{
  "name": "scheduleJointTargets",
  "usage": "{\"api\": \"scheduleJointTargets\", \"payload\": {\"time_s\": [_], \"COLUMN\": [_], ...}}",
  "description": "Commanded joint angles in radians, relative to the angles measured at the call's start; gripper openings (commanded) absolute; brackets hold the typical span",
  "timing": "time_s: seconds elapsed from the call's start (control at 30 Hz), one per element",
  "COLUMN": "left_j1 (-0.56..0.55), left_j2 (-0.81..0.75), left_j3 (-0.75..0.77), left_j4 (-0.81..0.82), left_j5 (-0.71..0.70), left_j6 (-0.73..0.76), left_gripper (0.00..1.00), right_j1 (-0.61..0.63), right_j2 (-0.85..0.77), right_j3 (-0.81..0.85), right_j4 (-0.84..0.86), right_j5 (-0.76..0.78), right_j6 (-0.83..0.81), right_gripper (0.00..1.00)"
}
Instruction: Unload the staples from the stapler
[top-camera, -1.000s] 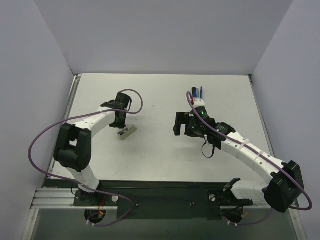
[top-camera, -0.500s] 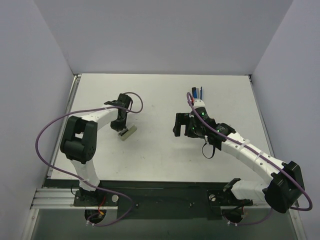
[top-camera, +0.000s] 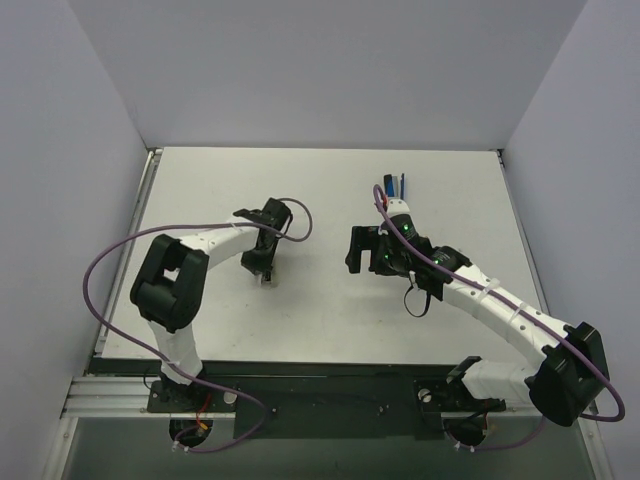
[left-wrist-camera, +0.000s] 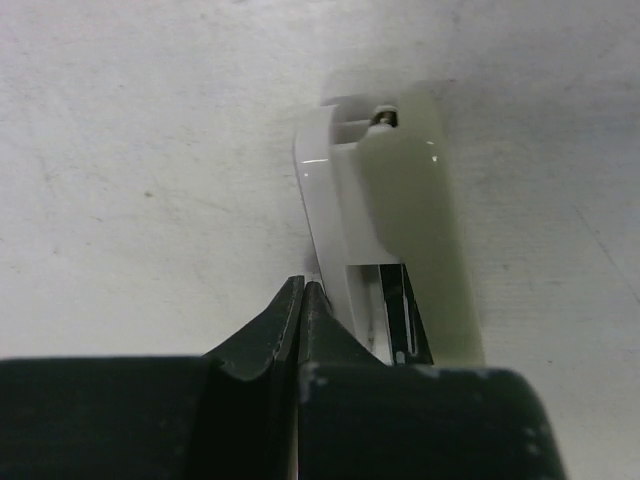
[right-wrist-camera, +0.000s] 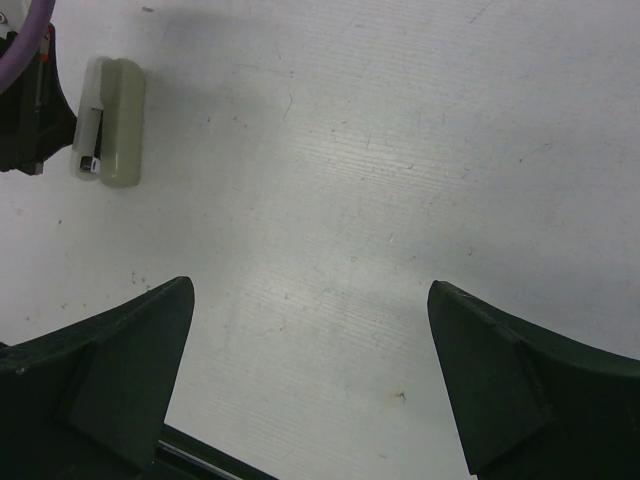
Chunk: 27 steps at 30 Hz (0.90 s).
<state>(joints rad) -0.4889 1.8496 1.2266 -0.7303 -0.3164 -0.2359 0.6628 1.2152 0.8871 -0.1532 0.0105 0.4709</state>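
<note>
The left gripper (left-wrist-camera: 303, 290), jaws pressed together on nothing visible, is sitting tight against the side of the small cream plastic stapler (left-wrist-camera: 400, 210) lying left of centre on the white table (top-camera: 330, 310); the right gripper (right-wrist-camera: 310, 290) is hanging wide open, well apart. Freeing the dark-grey staple sliver (left-wrist-camera: 397, 310), showing in the near-end channel, probably means shifting the tips into that slot. The stapler is pointing lengthwise away from the wrist, pin end farthest.
</note>
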Motion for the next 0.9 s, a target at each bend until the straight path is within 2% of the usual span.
{"api": "scheduleJointTargets", "payload": {"time_s": [0.0,0.33,0.5,0.87], "left_j1": [-0.027,-0.117,-0.152,-0.189], "left_j2": [0.002,0.008,0.014,0.065], "left_j3": [0.021,-0.025,-0.032,0.060], "left_j4": [-0.027,0.041,0.084,0.163], "left_j5": [0.040,0.209,0.247,0.306], "left_j6": [-0.034,-0.120,-0.149,-0.158], "left_gripper": [0.00,0.00,0.00,0.00], "right_j1": [0.008,0.009,0.008,0.004], "right_j2": [-0.042,-0.071,-0.089,-0.137], "right_j3": [-0.008,-0.017,-0.016,-0.028], "right_j4": [-0.006,-0.035,-0.052,-0.086], "right_j5": [0.002,0.035,0.052,0.109], "right_j6": [0.002,-0.008,-0.014,-0.017], "right_gripper": [0.97,0.97,0.97,0.97]}}
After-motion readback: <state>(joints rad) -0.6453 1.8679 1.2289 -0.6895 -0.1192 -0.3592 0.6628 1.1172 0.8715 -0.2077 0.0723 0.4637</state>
